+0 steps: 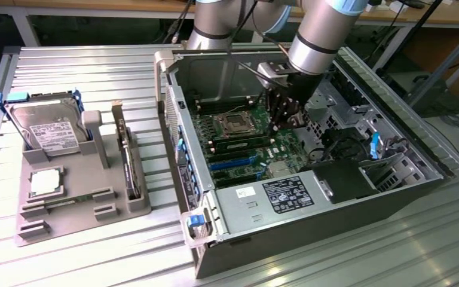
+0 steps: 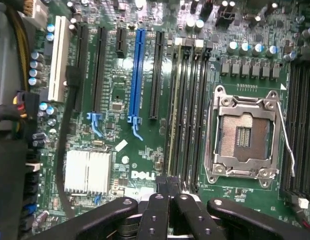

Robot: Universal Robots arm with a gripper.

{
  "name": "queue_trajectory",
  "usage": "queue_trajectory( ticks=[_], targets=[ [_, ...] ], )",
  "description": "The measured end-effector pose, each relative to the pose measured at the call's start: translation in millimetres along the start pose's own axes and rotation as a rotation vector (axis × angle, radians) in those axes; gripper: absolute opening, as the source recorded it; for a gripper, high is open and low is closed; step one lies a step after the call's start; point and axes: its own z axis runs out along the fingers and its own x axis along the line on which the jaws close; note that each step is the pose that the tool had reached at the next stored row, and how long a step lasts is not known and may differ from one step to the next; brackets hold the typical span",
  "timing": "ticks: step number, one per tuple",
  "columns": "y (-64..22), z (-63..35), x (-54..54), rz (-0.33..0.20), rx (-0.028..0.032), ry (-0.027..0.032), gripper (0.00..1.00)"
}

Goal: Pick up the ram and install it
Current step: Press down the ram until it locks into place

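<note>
The ram [image 1: 241,144] is a narrow green stick with dark chips, standing in a memory slot beside the empty processor socket [image 1: 235,122] inside the open computer case. In the wrist view I see it edge-on as a pale line [image 2: 171,125] in one of the black slots. My gripper [image 1: 280,130] reaches down into the case over the motherboard. Its black fingers are shut together [image 2: 168,186] right over one end of that stick, with nothing between them. Whether the tips touch the ram I cannot tell.
A grey tray [image 1: 34,230] at the exterior view's left carries a hard drive [image 1: 50,128], an expansion card on edge [image 1: 126,158], a silver processor chip [image 1: 46,181] and a thin green strip [image 1: 74,200]. Case walls [image 1: 309,197], cables and a drive cage [image 1: 373,149] crowd the arm.
</note>
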Motion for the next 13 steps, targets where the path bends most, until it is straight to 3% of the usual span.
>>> queue_trajectory(
  ticks=[2, 6, 10, 12, 13],
  targets=[
    [-0.2, 2.4, -0.5, 0.019, -0.0006, 0.0000, 0.11],
    [-0.8, 8.8, -1.0, 0.019, -0.0012, 0.0101, 0.11],
    [-1.1, 12.7, -1.0, 0.020, -0.0016, 0.0135, 0.11],
    [4.4, 5.3, -1.6, 0.023, -0.0014, 0.0128, 0.11],
    [12.2, 4.0, -2.1, 0.022, -0.0014, 0.0128, 0.11]
  ],
)
